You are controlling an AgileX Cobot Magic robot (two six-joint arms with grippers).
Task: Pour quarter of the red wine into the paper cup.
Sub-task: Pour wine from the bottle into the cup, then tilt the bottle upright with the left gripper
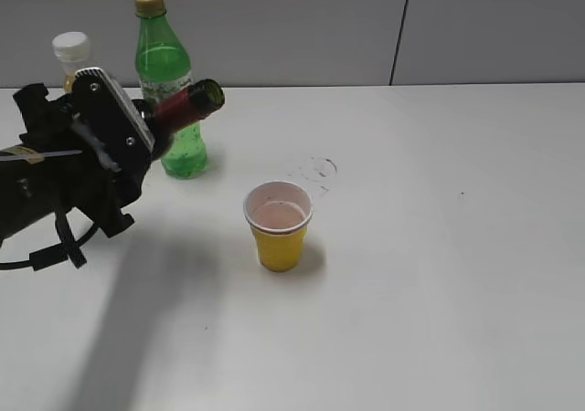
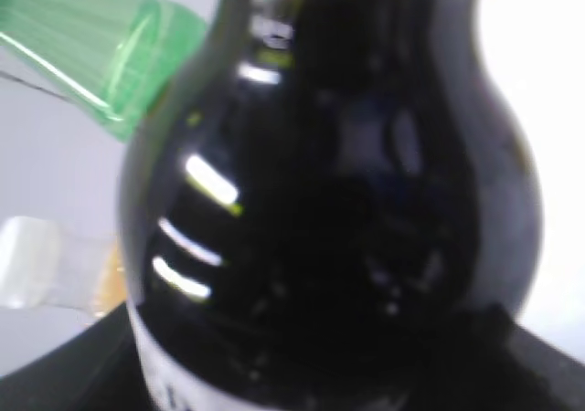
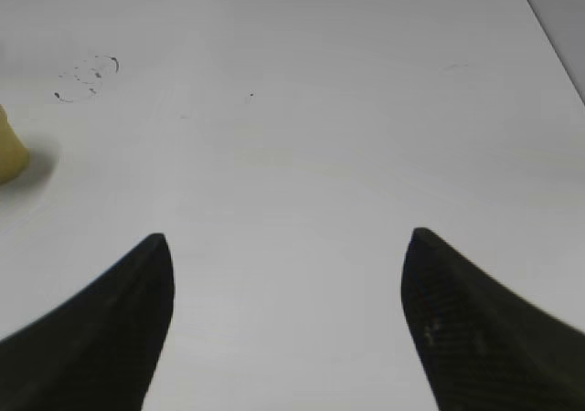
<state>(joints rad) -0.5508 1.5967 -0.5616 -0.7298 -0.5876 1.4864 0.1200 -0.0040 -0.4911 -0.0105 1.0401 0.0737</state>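
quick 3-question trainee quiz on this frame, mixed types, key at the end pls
1. True or false: the wine bottle stands upright on the table.
2. What sits directly behind the tilted bottle? A) green bottle B) a plate C) a bowl
3. Fill in: the paper cup holds no ____ yet.

Key: 1 false, it is tilted, off the table in the left gripper, mouth toward the cup. 2 A. 3 liquid. The right gripper is open and empty.
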